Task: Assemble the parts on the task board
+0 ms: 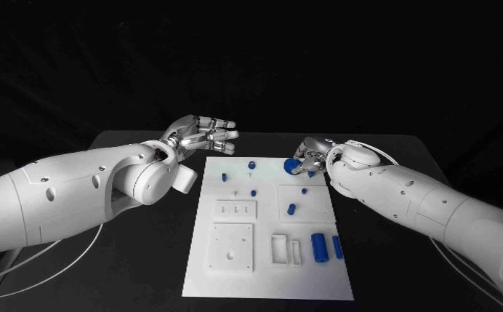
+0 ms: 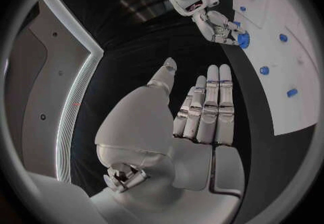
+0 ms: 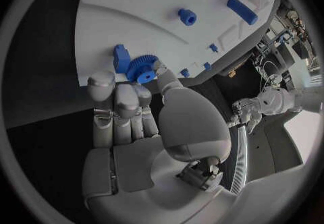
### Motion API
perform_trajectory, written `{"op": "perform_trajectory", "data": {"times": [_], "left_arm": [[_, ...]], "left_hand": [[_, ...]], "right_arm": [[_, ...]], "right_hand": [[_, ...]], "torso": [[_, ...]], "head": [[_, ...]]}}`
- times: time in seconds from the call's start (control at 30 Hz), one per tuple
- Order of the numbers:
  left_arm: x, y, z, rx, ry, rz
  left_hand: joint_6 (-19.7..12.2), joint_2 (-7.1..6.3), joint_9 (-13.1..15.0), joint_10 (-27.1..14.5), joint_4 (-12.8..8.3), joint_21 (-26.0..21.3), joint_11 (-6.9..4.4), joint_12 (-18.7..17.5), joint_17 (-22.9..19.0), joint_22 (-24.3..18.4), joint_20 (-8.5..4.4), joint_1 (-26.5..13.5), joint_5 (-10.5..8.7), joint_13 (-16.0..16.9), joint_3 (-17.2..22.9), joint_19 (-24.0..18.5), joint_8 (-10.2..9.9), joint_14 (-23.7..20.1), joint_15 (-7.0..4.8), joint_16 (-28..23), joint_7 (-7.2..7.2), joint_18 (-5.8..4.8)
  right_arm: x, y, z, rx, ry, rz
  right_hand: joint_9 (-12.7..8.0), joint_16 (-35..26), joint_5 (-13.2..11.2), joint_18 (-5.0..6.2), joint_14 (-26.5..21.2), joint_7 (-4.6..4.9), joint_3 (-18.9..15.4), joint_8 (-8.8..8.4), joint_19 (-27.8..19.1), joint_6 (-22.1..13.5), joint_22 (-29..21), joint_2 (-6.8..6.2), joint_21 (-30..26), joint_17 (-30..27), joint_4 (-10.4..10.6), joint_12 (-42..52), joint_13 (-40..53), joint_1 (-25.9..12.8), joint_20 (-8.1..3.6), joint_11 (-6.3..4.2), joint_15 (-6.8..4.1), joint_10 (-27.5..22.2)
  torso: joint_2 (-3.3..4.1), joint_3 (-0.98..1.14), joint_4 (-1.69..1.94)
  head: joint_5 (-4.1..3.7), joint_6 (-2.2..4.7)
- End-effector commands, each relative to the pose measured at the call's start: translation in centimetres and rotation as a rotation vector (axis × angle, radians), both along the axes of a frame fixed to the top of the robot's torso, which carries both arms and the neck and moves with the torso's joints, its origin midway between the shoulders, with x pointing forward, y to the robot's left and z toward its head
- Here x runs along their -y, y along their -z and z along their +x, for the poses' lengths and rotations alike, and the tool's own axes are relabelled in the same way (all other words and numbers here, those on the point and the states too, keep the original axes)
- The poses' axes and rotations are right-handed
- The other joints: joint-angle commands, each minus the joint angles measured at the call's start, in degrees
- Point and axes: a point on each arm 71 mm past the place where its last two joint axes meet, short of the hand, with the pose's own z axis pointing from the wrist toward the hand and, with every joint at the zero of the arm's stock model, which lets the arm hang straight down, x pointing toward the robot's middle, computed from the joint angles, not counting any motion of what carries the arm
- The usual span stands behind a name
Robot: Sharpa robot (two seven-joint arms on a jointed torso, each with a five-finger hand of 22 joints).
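Head view shows one white board (image 1: 267, 268) lying in the middle of a black table (image 1: 147, 254), with two white arms reaching in from either side of it. On the board I count about nine small blue parts: one blue gear (image 1: 294, 165) at the board's far right corner, several small pegs (image 1: 254, 164) scattered over its far half, and two long blue bars (image 1: 318, 247) lying side by side near its near right edge. White recessed blocks (image 1: 232, 246) sit on the board's near left portion.

The right hand (image 1: 312, 156) is down at the board's far right corner, with the gear pinched between thumb and a fingertip; the right wrist view shows the gear (image 3: 141, 68) clamped at the fingertips (image 3: 159, 67), just beside an upright blue peg (image 3: 121, 58) on the board.

The left hand (image 1: 204, 136) hangs over the table just off the board's far left corner, holding nothing, its fingers (image 2: 213, 100) stretched out straight and lying close side by side, thumb apart.

Everything behind the table is dark.
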Motion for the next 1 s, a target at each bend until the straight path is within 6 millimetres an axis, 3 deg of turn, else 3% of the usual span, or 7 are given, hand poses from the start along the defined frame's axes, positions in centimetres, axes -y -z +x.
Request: {"op": "perform_trajectory", "data": {"times": [0.03,0.17,0.2,0.27,0.53,0.63,1.0], "left_arm": [[0.2,-0.1,0.0,0.01,0.014,-0.007],[0.2,-0.1,0.0,0.009,0.014,-0.007],[0.2,-0.1,0.0,0.009,0.014,-0.007],[0.2,-0.1,0.0,0.009,0.014,-0.007],[0.2,-0.1,0.0,0.008,0.014,-0.006],[0.2,-0.1,-0.1,0.007,0.018,-0.007],[0.1,-0.1,-0.1,0.005,0.019,-0.007]], "left_hand": [[-0.5,-0.56,-0.1,-0.4,0.3,-0.1,-0.16,-0.1,0.0,-0.1,0.15,0.0,-0.18,0.0,0.2,-0.1,-0.1,0.1,0.25,0.3,0.13,0.58],[-0.5,-0.56,-0.1,-0.4,0.3,-0.1,-0.16,-0.1,0.0,-0.1,0.15,0.0,-0.18,0.0,0.2,-0.1,-0.1,0.1,0.25,0.3,0.13,0.58],[-0.5,-0.56,-0.1,-0.4,0.3,-0.1,-0.16,-0.1,0.0,-0.1,0.15,0.0,-0.18,0.0,0.2,-0.1,-0.1,0.1,0.25,0.3,0.13,0.58],[-0.2,-0.59,0.0,-0.4,0.3,-0.1,-0.16,-0.1,0.0,-0.1,0.15,0.1,-0.19,0.0,0.2,-0.1,0.0,0.1,0.25,0.3,0.12,0.59],[-0.3,-0.58,-0.1,-0.3,0.3,-0.1,-0.15,-0.1,0.0,0.0,0.14,0.1,-0.15,0.0,0.2,-0.1,-0.1,0.1,0.25,0.3,0.2,0.59],[-0.3,-0.74,-0.1,-0.3,0.2,-0.1,-0.14,-0.1,0.0,-0.1,0.15,0.3,-0.19,0.0,0.2,-0.1,-0.1,0.1,0.26,0.3,0.28,0.58],[-0.4,-0.75,-0.1,-0.3,0.2,-0.1,-0.11,-0.1,0.0,0.0,0.15,0.3,-0.09,0.0,0.3,-0.1,-0.1,0.1,0.26,0.3,0.35,0.59]], "right_arm": [[-0.1,0.6,-0.2,-0.036,-0.011,-0.026],[-0.2,0.5,-0.2,-0.018,-0.009,-0.034],[-0.3,0.5,-0.2,-0.013,-0.008,-0.038],[-0.3,0.4,-0.3,0.0,-0.005,-0.046],[-0.6,0.2,-0.4,0.041,-0.008,-0.084],[-0.7,0.1,-0.4,0.057,-0.011,-0.095],[-1.2,-0.1,-0.8,0.13,-0.033,-0.148]], "right_hand": [[0.0,0.2,0.3,0.59,0.3,-0.06,0.3,0.11,1.8,0.8,5.1,0.1,0.2,0.1,0.4,0.1,0.1,-0.3,0.33,0.01,0.13,0.5],[0.0,0.1,0.8,0.46,0.3,-0.36,1.0,0.07,1.8,2.2,5.1,0.23,0.2,0.0,0.3,0.1,0.2,-0.6,0.18,-0.22,-0.03,0.6],[0.0,0.1,0.4,0.44,0.4,-0.51,1.2,0.12,1.8,2.7,5.1,0.33,0.1,0.0,0.4,0.1,0.2,-0.8,0.14,-0.31,-0.08,0.6],[0.0,0.1,-2.7,0.35,0.4,-0.89,1.7,0.13,1.8,4.0,5.1,0.57,0.2,0.1,0.6,0.0,0.2,-1.0,0.01,-0.53,-0.24,0.7],[0.1,-0.1,-4.1,-0.09,0.5,-1.76,5.2,0.12,1.8,7.2,5.1,0.2,0.2,0.1,-0.2,-0.2,0.5,-0.8,-0.36,-0.98,-0.55,1.0],[0.1,-0.1,-5.8,-0.17,0.5,-1.85,6.0,0.1,1.8,7.6,5.1,-0.04,0.2,0.1,-0.3,-0.3,0.5,-0.8,-0.4,-1.0,-0.57,1.1],[0.1,-0.1,-6.1,-0.3,0.5,-2.0,7.9,0.1,1.9,8.3,5.2,-1.52,0.8,0.2,0.3,-0.3,0.7,-0.5,-0.43,-1.04,-0.58,1.4]], "torso": [[-0.01,0.01,0.04],[-0.01,0.03,0.01],[0.01,0.01,-0.01],[0.03,0.0,-0.01],[0.0,0.04,-0.01],[0.05,0.06,-0.03],[0.02,0.08,-0.04]], "head": [[0.01,-0.09],[-0.1,-0.05],[-0.11,-0.12],[-0.16,-0.11],[-0.23,-0.07],[-0.28,-0.1],[-0.38,0.03]]}}
